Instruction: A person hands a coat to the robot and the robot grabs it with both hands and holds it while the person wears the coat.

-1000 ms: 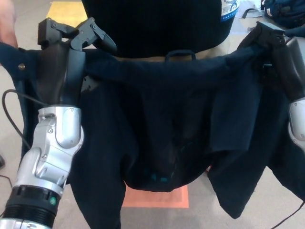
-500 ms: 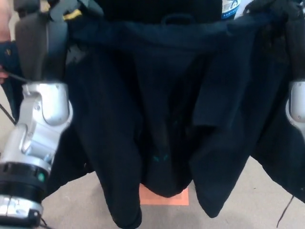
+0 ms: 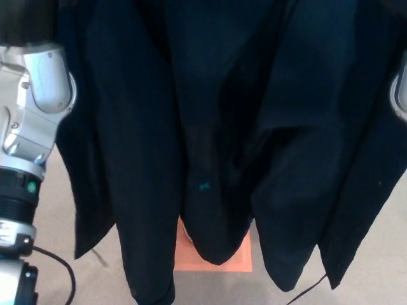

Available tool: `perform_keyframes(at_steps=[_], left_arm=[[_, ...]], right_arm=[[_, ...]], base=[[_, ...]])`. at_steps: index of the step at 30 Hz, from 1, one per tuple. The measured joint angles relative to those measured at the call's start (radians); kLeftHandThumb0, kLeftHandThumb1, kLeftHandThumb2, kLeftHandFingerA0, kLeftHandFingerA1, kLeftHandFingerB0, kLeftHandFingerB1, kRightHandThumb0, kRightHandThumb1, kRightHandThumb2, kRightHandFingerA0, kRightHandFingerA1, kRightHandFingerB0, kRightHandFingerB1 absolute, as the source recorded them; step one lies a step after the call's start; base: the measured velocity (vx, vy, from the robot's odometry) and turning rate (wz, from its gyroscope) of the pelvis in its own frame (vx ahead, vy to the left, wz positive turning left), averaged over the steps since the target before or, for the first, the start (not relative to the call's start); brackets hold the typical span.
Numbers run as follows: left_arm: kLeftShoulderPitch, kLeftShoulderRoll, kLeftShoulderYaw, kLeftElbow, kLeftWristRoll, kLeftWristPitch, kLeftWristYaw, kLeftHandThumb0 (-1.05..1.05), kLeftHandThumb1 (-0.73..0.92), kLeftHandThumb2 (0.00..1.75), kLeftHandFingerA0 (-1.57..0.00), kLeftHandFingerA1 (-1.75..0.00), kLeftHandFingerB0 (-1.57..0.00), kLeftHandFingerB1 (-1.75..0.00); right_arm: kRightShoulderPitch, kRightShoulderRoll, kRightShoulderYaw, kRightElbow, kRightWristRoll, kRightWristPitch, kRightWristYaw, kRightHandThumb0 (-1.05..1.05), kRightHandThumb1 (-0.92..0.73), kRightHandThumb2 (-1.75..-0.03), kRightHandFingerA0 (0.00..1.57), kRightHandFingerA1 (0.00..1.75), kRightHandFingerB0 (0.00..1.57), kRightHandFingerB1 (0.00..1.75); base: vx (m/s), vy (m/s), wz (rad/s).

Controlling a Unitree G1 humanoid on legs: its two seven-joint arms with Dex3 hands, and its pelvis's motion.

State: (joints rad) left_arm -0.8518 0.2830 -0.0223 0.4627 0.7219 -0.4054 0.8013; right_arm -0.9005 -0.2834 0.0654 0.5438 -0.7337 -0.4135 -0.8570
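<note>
Most of the head view is filled by the dark coat [image 3: 210,127], which is hung in long vertical folds from beyond the top edge of the picture down toward the floor. Its upper part is cut off by the frame, so the place where it is held cannot be seen. Several panels are draped side by side: a long one at lower left, a rounded middle fold that reaches lowest near the centre, and a broader flap at right ending in a point. A small teal mark [image 3: 204,187] is seen on the middle fold.

The pale floor [image 3: 57,190] is visible at the left and along the bottom. An orange patch [image 3: 238,257] on the floor is partly covered by the lowest folds of the coat.

The left arm [image 3: 32,108] is shown at the left edge, its silver forearm shell raised upward beside the coat, with a black ring and a green dot lower down. A black cable [image 3: 60,264] is looped beside it near the bottom. Only a sliver of the right arm [image 3: 400,95] is seen at the right edge.

Neither hand is in the picture, so whether the fingers are spread or clamped on the coat cannot be told.
</note>
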Motion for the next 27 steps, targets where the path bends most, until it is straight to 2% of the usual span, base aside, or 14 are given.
perform_keyframes(at_steps=[2,4,5,6,7,9,12,15,16,18,19,20,21,27], left_arm=[[-0.001,0.006,-0.004,0.0,0.008,-0.002,0.014,-0.02,0.69,0.77,-0.86,-1.62,-0.74,-1.37],[-0.007,0.014,-0.006,0.0,0.012,-0.008,0.025,-0.03,0.69,0.78,-0.9,-1.63,-0.75,-1.35],[-0.012,0.019,-0.007,0.0,0.013,-0.012,0.029,-0.03,0.69,0.78,-0.9,-1.63,-0.75,-1.35],[-0.019,0.022,-0.006,0.002,0.012,-0.017,0.033,-0.04,0.71,0.77,-0.9,-1.62,-0.74,-1.35],[-0.026,0.024,-0.006,0.004,0.012,-0.023,0.035,-0.04,0.74,0.74,-0.88,-1.62,-0.71,-1.36],[-0.045,0.031,-0.006,0.01,0.011,-0.034,0.039,-0.05,0.73,0.74,-0.9,-1.63,-0.73,-1.36],[-0.079,0.038,-0.006,0.016,0.01,-0.039,0.043,-0.12,0.79,0.68,-0.84,-1.66,-0.67,-1.42],[-0.111,0.051,-0.005,0.03,0.01,-0.039,0.046,-0.04,0.77,0.69,-0.93,-1.67,-0.71,-1.41],[-0.117,0.055,-0.005,0.036,0.01,-0.04,0.046,-0.05,0.78,0.73,-0.82,-1.67,-0.68,-1.4],[-0.143,0.07,-0.005,0.059,0.01,-0.048,0.046,-0.02,0.77,0.76,-0.8,-1.65,-0.68,-1.35],[-0.158,0.078,-0.006,0.075,0.01,-0.054,0.047,-0.01,0.78,0.75,-0.79,-1.62,-0.7,-1.3],[-0.171,0.084,-0.006,0.087,0.01,-0.059,0.047,-0.01,0.78,0.75,-0.79,-1.62,-0.7,-1.3],[-0.186,0.094,-0.007,0.103,0.01,-0.065,0.047,0.0,0.75,0.75,-0.85,-1.57,-0.75,-1.22],[-0.285,0.151,-0.009,0.21,0.006,-0.107,0.044,-0.01,0.76,0.8,-0.82,-1.63,-0.69,-1.34]], right_arm=[[-0.008,0.0,0.0,0.008,-0.002,0.0,-0.014,-0.08,-0.65,-0.88,1.0,1.61,0.76,1.17],[-0.019,0.0,0.0,0.018,-0.002,-0.003,-0.027,-0.08,-0.7,-0.8,1.07,1.35,0.77,1.1],[-0.023,0.0,0.0,0.022,-0.002,-0.004,-0.033,-0.08,-0.7,-0.8,1.07,1.35,0.77,1.1],[-0.031,0.0,-0.001,0.028,-0.002,-0.006,-0.038,-0.07,-0.71,-0.79,1.04,1.38,0.77,1.11],[-0.04,0.0,-0.002,0.032,-0.002,-0.007,-0.042,-0.05,-0.73,-0.79,1.0,1.57,0.77,1.17],[-0.063,-0.002,-0.004,0.047,-0.002,-0.01,-0.052,-0.05,-0.74,-0.8,0.92,1.64,0.7,1.21],[-0.107,-0.016,-0.005,0.08,-0.001,-0.022,-0.065,-0.04,-0.69,-0.84,0.93,1.67,0.7,1.24],[-0.148,-0.038,-0.006,0.105,0.001,-0.03,-0.068,-0.05,-0.69,-0.82,1.0,1.63,0.75,1.21],[-0.158,-0.041,-0.006,0.112,0.001,-0.031,-0.068,-0.07,-0.74,-0.79,0.96,1.65,0.7,1.23],[-0.188,-0.051,-0.005,0.131,0.001,-0.036,-0.068,-0.09,-0.76,-0.78,0.97,1.64,0.7,1.24],[-0.207,-0.059,-0.005,0.146,0.002,-0.041,-0.067,-0.08,-0.58,-1.04,1.22,1.3,0.78,1.04],[-0.221,-0.066,-0.005,0.158,0.003,-0.046,-0.066,-0.08,-0.58,-1.04,1.22,1.3,0.78,1.04],[-0.238,-0.074,-0.005,0.173,0.004,-0.053,-0.063,-0.05,-0.69,-0.87,1.06,1.46,0.71,1.2],[-0.328,-0.127,-0.004,0.277,0.015,-0.102,-0.03,-0.04,-0.71,-0.83,1.14,1.3,0.74,1.13]], base=[[0.0,0.0,0.0],[0.0,0.0,0.0],[0.0,0.0,0.0],[0.0,0.0,0.0],[0.0,0.0,0.0],[0.0,0.0,0.0],[0.0,0.0,0.0],[0.0,0.0,0.0],[0.0,0.0,0.0],[0.0,0.0,0.0],[0.0,0.0,0.0],[0.0,0.0,0.0],[0.0,0.0,0.0],[0.0,0.0,0.0]])
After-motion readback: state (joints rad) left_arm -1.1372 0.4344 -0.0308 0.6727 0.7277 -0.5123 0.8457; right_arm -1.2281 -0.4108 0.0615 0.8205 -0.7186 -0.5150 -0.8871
